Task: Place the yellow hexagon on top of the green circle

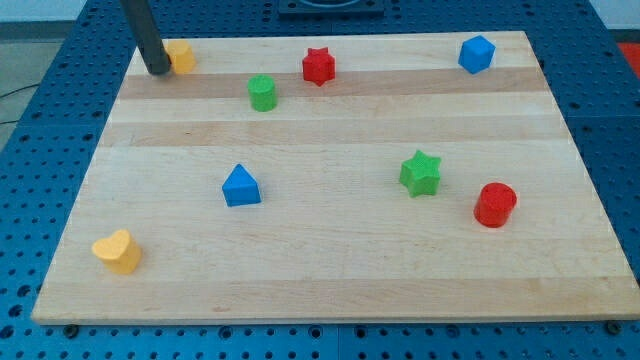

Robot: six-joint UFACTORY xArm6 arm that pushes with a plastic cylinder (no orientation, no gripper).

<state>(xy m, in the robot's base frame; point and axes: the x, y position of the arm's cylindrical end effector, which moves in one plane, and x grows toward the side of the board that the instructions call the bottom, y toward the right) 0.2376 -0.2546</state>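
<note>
The yellow hexagon [181, 56] sits near the board's top left corner. My tip [157, 70] is right at its left side, touching or nearly touching it. The green circle [262, 92] stands to the right of and slightly below the hexagon, apart from it. The rod rises from the tip toward the view's top.
A red star [318, 66] lies right of the green circle. A blue block [477, 53] is at the top right. A blue triangle [240, 186], a green star [420, 173], a red cylinder [495, 204] and a yellow heart [118, 251] lie lower down. The wooden board [330, 290] has blue pegboard around it.
</note>
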